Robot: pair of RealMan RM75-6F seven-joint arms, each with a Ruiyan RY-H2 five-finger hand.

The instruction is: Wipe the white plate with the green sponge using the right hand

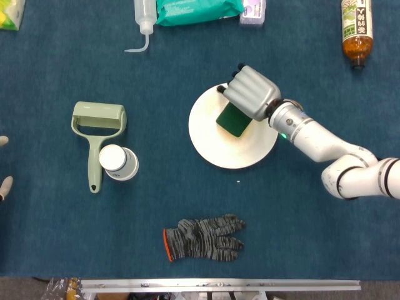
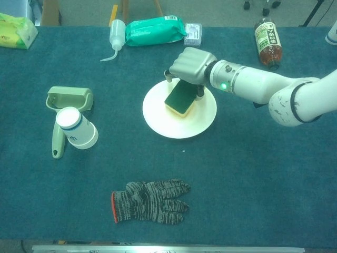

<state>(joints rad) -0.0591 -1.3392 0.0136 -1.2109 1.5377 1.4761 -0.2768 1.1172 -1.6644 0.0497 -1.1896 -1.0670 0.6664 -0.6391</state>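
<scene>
Right hand (image 1: 252,92) gripping green sponge (image 1: 233,119) from above, fingers curling around its far edge, pressing it onto white plate (image 1: 212,147) (upper centre of plate, green face up, yellow underside showing in chest view). Left hand (image 1: 4,164) showing only fingertips at frame edge; cannot tell its state. Plate sitting mid-table.

Green sponge (image 1: 233,119) lies flat on the round white plate (image 1: 212,147).

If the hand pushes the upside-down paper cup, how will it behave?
The cup looks thin and light, so it would probably slide easily. It stands upright beside the roller handle.
</scene>
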